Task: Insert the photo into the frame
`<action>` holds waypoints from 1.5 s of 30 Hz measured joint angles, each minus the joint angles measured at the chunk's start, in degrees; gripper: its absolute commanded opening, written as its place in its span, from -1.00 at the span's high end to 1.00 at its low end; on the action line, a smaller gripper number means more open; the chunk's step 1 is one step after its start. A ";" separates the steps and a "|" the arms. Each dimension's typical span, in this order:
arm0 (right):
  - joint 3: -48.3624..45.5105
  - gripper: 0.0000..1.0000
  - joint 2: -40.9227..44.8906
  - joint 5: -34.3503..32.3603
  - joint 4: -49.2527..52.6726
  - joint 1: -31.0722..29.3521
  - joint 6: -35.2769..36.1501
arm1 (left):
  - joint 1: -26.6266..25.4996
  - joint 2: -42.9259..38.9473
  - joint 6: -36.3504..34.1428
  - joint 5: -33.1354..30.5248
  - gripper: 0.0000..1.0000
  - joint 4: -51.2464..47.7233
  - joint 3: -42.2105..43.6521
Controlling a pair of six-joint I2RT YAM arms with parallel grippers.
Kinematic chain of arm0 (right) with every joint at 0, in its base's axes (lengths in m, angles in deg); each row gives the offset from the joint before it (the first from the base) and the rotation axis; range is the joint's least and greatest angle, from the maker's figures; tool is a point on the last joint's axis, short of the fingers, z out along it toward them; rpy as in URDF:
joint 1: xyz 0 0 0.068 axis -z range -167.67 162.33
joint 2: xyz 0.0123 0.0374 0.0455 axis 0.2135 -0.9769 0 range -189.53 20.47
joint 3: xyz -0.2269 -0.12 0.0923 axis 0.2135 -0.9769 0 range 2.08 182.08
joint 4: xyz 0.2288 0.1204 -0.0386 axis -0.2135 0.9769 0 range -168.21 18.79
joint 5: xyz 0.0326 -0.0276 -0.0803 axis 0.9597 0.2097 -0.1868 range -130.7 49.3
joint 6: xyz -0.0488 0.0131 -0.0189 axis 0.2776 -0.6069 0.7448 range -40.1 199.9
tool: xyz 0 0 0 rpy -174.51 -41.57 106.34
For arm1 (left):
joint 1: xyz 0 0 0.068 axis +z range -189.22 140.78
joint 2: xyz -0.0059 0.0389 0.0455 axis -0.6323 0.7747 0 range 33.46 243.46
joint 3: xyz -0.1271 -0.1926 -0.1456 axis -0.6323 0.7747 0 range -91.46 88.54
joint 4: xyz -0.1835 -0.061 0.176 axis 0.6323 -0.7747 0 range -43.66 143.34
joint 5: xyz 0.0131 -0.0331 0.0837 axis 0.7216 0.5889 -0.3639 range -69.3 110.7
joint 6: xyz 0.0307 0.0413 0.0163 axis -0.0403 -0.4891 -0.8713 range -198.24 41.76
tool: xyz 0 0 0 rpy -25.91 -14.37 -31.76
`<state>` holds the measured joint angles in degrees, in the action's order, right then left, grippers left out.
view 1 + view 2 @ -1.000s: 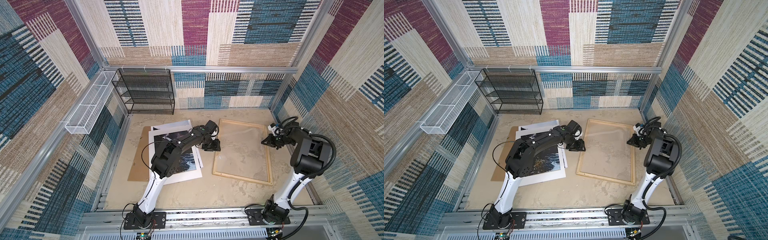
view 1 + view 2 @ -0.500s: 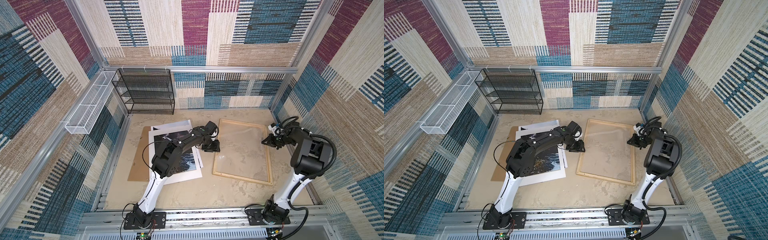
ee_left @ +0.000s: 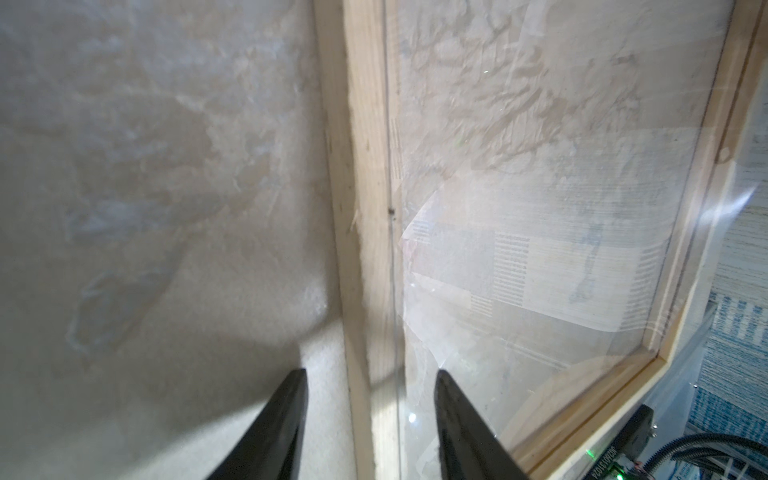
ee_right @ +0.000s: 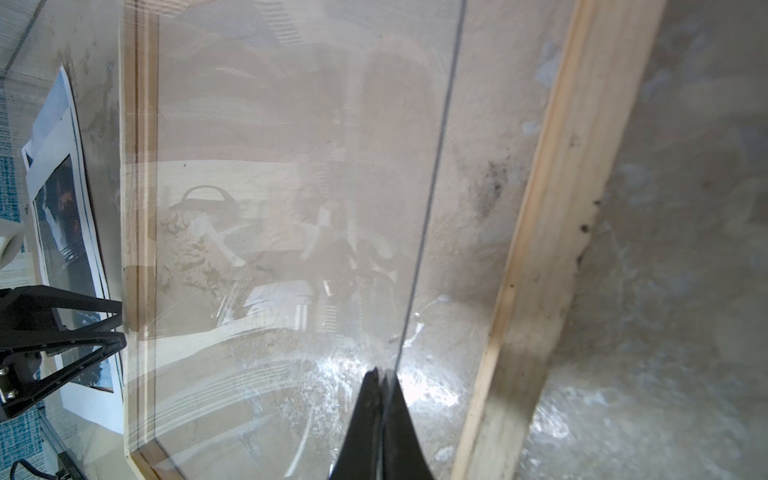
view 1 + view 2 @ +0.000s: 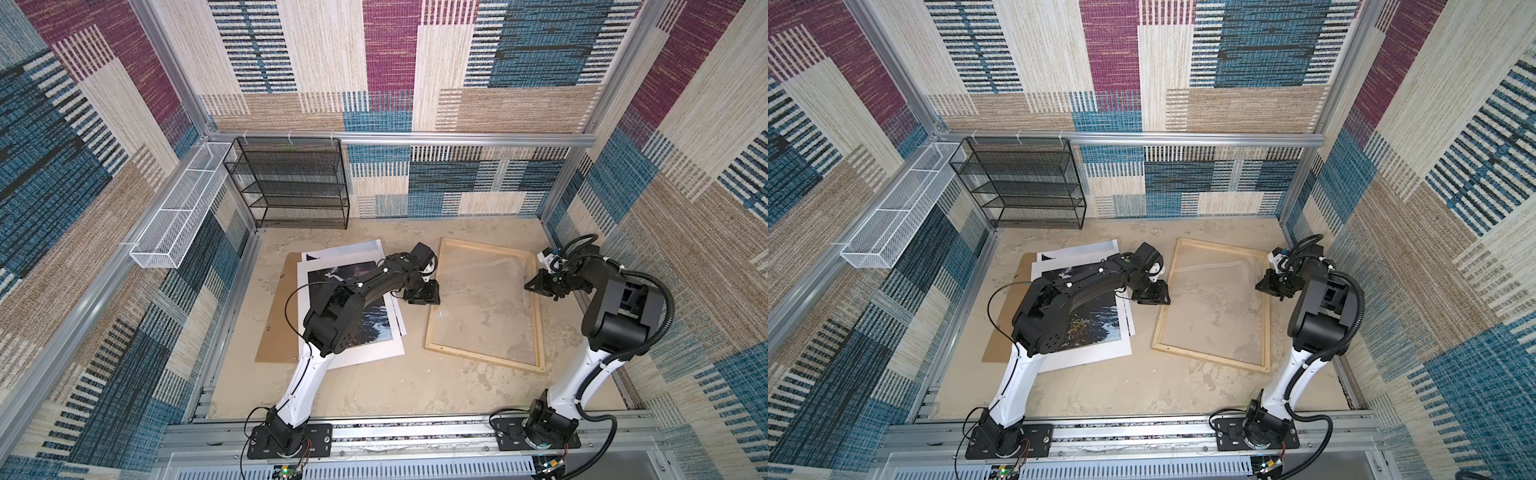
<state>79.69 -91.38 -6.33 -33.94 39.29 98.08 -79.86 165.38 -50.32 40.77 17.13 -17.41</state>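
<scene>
We see the frame [image 5: 484, 358] [image 5: 1210, 358] lying flat on the right half of the table [image 5: 374, 390], slightly skewed. A clear pane [image 4: 291, 208] fills its opening.

The left gripper [image 5: 422, 296] [image 5: 1150, 296] is low over the frame's left rail. In the left wrist view its fingers [image 3: 286, 415] stand apart, one on each side of the rail, gripping nothing that we can make out. The right gripper [image 5: 530, 286] [image 4: 380, 374] is at the right rail, with its fingers pressed together and the pane's thin edge running in between them. That edge stands clear of the wooden rail beside it.

The photo [image 5: 376, 324] [image 5: 1096, 324] lies outside the frame, on the left, in a loose stack of white sheets over a brown board [image 5: 278, 328], partly under the left arm. Its right edge is near the frame's left rail, with only a narrow strip of bare table between them.

The widest open table is the band between these things and the arm bases. The frame's right rail lies close to the right wall.
</scene>
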 measured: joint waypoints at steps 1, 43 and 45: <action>0.00 1.00 0.04 -0.13 0.00 0.00 0.00 | 0.00 0.00 0.00 0.00 -0.08 0.00 0.00; 1.81 1.00 -0.61 -0.26 1.38 0.07 -0.15 | 0.00 0.76 2.05 -0.42 0.48 1.53 0.20; 2.60 1.00 -0.96 0.15 1.70 0.07 -0.15 | -0.02 0.83 2.34 -0.85 0.57 1.92 0.22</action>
<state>82.29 -92.34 -6.18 -32.24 39.35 97.92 -79.88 166.21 -47.98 39.92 19.06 -17.20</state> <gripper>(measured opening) 0.054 0.254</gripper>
